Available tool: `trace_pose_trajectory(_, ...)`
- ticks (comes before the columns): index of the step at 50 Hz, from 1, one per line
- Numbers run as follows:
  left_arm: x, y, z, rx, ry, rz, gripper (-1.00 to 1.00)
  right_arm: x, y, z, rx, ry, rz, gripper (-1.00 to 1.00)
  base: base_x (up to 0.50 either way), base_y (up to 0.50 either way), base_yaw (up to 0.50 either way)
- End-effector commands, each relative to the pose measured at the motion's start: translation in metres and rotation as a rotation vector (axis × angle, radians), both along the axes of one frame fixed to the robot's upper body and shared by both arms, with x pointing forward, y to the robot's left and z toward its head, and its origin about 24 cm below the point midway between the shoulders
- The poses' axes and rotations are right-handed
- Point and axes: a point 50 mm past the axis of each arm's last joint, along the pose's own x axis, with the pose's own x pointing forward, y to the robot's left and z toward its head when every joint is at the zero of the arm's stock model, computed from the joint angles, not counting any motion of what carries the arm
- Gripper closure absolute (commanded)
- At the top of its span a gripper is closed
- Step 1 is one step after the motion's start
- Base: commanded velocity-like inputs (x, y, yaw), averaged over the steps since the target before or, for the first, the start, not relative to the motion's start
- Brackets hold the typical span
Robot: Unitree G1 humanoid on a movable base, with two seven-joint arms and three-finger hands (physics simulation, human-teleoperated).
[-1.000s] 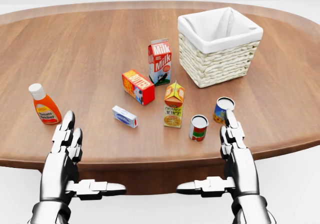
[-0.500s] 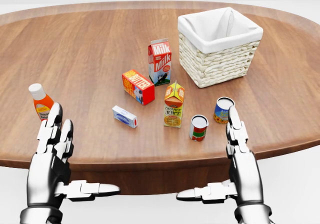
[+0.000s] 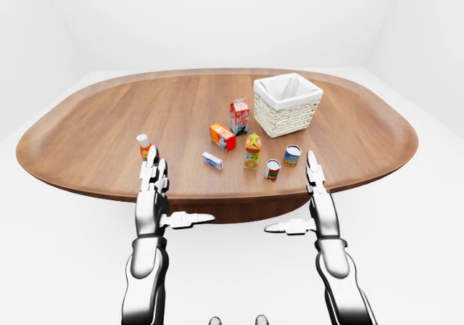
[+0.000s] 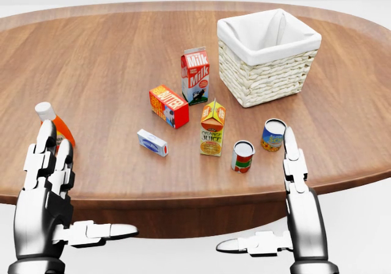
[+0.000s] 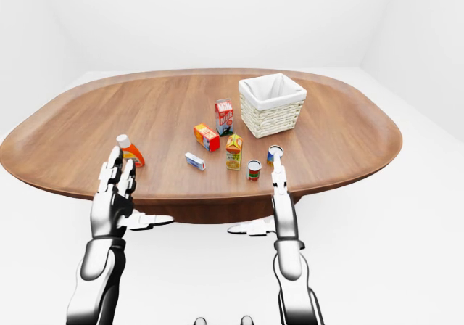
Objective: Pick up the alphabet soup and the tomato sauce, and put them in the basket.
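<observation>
Hands first, in the left-eye view: the left hand [image 3: 153,194] and right hand [image 3: 319,203] both hang at the table's [image 3: 87,144] near rim with fingers straight and thumbs splayed inward, holding nothing. In the head view, the wicker basket [image 4: 269,57] sits at about one o'clock from the table's middle, lined in white; the alphabet soup can [image 4: 273,134] stands at five o'clock, just beside the right hand's fingertips [image 4: 289,138], with the red tomato sauce can [image 4: 242,156] at its left. A ketchup bottle [image 4: 54,126] peeks above the left hand. The right-eye view shows the cans apart from the orange juice carton [image 5: 233,152]. I would reach the right hand for the alphabet soup can, wrapping low around its side and keeping clear of its neighbour.
</observation>
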Motion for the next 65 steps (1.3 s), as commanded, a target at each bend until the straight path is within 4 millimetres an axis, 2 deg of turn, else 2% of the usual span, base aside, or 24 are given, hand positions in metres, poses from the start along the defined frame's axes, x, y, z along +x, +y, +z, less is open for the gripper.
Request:
trace_pose_trajectory(1,-0.0022,0.0016,0.0031,0.000,-0.013,0.009,-1.00,-0.0035,0.0019,0.0056,-0.021,-0.024,0.001,-1.00,0.00,0.00,0.00)
trace_pose_trajectory(15,-0.0011,0.0011,0.0025,0.002,-0.010,0.009,-1.00,-0.0031,0.0020,0.0055,-0.029,-0.024,0.002,-1.00,0.02,0.00,0.00)
trace_pose_trajectory(65,-0.0007,0.0009,0.0018,0.001,-0.007,0.008,-1.00,-0.0022,0.0019,0.0039,-0.022,-0.016,0.007,-1.00,0.25,0.00,0.00)
